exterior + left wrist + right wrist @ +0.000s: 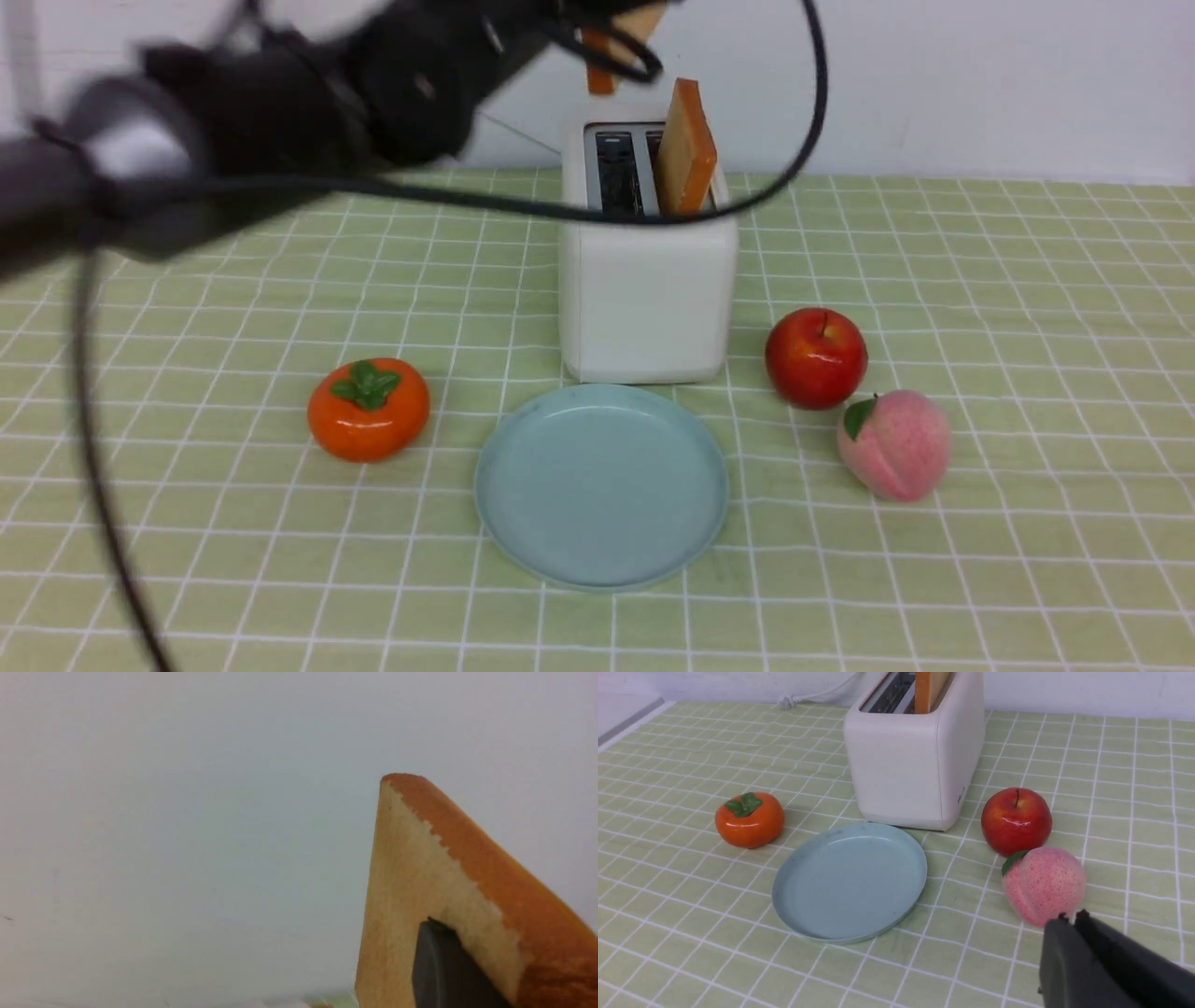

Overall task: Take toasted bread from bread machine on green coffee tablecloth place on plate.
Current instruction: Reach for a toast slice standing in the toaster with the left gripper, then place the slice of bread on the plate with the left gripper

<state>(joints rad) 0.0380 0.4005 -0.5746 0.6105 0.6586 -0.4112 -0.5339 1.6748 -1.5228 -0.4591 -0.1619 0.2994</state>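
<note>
Above the bread machine (644, 280), my left arm (280, 103) is stretching in from the left, its jaws gripping one toasted bread slice (411, 882); the other slice (686, 149) is standing in the right slot. My right jaws are hovering closed high up, well away from the peach (1043, 884).

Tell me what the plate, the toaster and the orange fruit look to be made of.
Plate: likely matte plastic or melamine; flat pale blue, dull sheen, thin rim.
Toaster: smooth white plastic shell, it seems; rounded moulded corners, soft satin look.
Orange fruit: probably a glossy plastic or ceramic replica; hard bright highlights, too uniform for real skin.
</note>
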